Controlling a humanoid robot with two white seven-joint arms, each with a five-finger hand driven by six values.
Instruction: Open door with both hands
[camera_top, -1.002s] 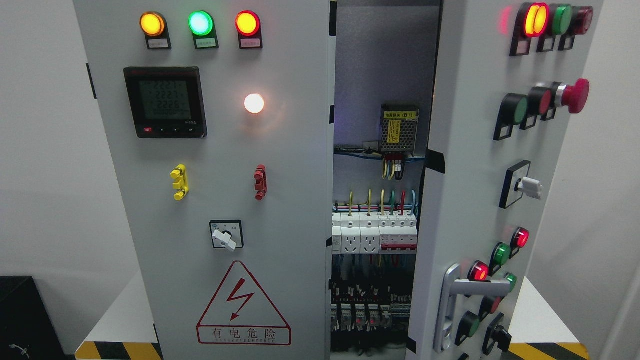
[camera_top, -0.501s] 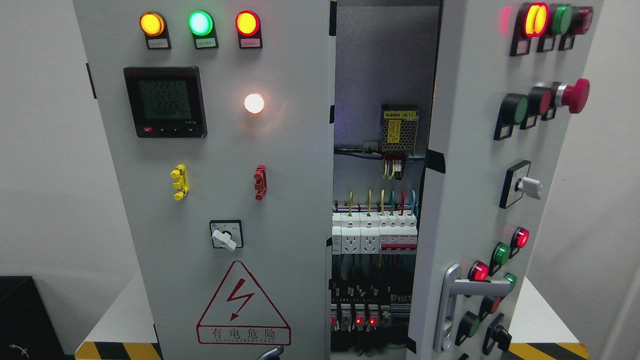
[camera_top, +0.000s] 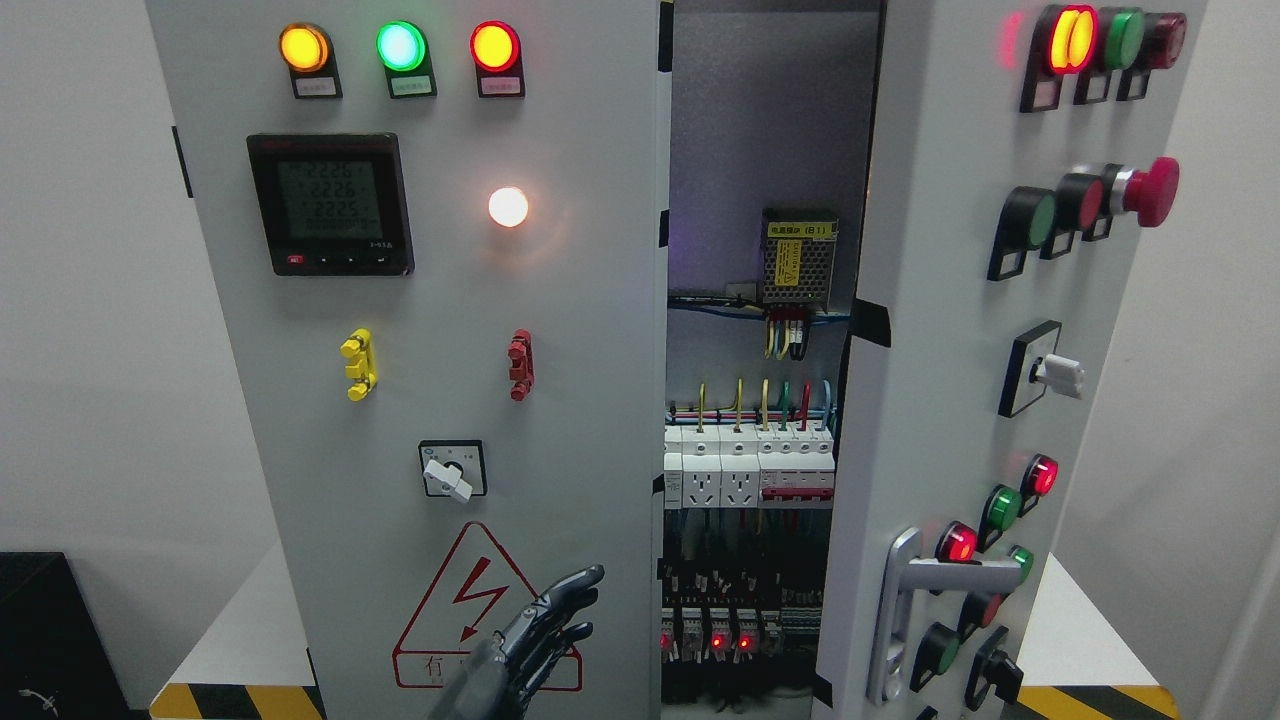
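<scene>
My left hand just popped up from below, fingers spread and empty, in front of the left door (right door already ajar), so I'm presumably reaching for its edge.

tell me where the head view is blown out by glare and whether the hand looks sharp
Head view: the white lamp on the left door is overexposed, casting a halo on the panel; the red-yellow lamp on the right door blooms red beside it; the left hand, fingers spread at the bottom edge, looks slightly soft; the meter digits are faint.
</scene>
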